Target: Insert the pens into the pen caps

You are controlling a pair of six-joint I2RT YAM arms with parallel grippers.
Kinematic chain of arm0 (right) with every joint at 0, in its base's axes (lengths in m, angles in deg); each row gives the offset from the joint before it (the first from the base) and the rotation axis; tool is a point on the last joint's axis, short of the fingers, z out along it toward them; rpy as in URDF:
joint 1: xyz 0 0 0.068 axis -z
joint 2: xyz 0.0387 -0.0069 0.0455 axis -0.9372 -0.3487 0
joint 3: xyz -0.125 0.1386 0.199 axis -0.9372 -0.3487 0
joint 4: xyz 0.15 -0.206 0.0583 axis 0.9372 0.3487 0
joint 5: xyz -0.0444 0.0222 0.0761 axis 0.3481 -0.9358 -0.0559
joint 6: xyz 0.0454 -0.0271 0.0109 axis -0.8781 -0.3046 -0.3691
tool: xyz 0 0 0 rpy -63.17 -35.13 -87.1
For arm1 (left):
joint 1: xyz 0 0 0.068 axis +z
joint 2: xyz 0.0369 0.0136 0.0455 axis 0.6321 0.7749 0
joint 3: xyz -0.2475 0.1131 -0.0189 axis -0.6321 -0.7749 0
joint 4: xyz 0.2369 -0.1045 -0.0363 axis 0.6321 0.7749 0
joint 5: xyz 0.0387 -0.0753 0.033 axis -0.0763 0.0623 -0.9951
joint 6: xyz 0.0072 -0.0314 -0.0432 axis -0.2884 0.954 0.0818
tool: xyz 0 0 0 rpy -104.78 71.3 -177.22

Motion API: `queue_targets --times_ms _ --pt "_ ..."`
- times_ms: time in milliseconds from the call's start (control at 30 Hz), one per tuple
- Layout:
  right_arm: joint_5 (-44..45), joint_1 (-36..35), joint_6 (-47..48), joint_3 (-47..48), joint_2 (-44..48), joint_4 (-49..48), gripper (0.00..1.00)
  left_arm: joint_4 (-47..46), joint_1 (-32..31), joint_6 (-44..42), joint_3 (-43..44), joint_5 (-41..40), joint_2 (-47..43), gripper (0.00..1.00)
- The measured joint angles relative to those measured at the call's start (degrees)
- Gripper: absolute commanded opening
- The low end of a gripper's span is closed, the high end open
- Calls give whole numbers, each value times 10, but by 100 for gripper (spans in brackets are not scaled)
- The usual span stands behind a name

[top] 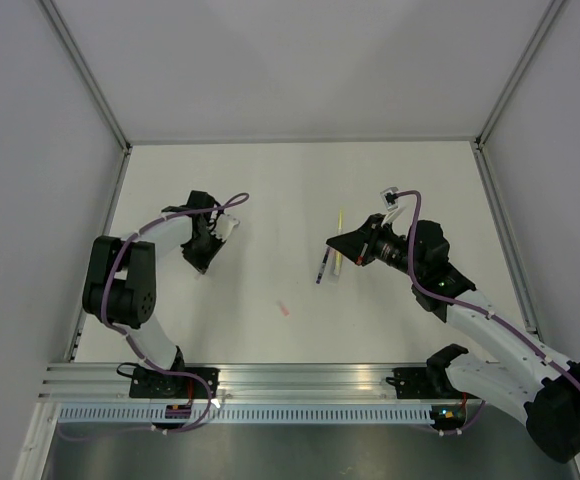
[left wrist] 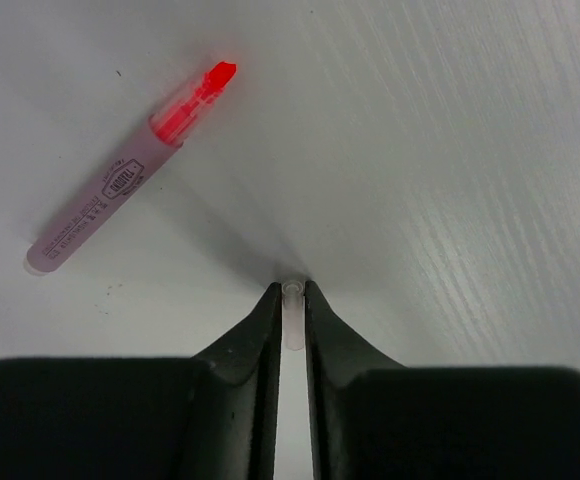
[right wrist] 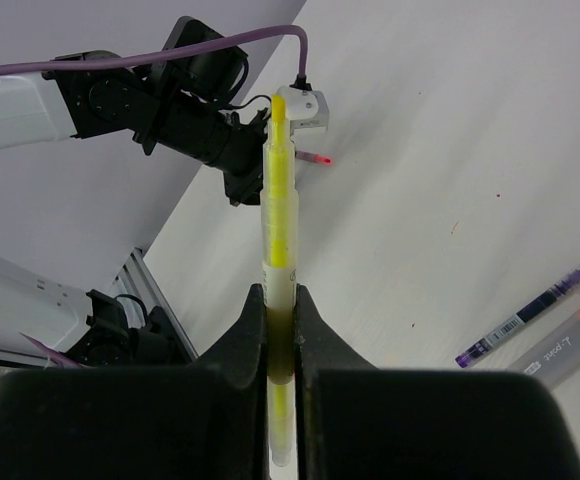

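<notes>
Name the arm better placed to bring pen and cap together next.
Right, probably. The right pincer grips the yellow pen, which points towards the back of the table. The left pincer pinches a small pale cap and could simply hold it as the target.

I log this site as a robotics lab cell: white tabletop (top: 300,200), plain grey enclosure walls (top: 30,150), aluminium corner posts (top: 81,70), slotted aluminium rail (top: 310,378) bearing left arm base (top: 170,384) and right arm base (top: 420,382).

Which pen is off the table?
The yellow pen, clamped in the right gripper; the purple pen, grey pen and pink pen lie on the table.
</notes>
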Motion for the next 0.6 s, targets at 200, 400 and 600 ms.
queue_targets --times_ms 200,400,600 --pt "0 0 0 0 1 0 0 1 1 0 -3 12 -4 2" --pt "0 0 0 0 0 0 0 1 4 8 -21 49 -34 2" --pt "-28 0 0 0 -30 -11 0 -35 4 85 -33 140 -121 2"
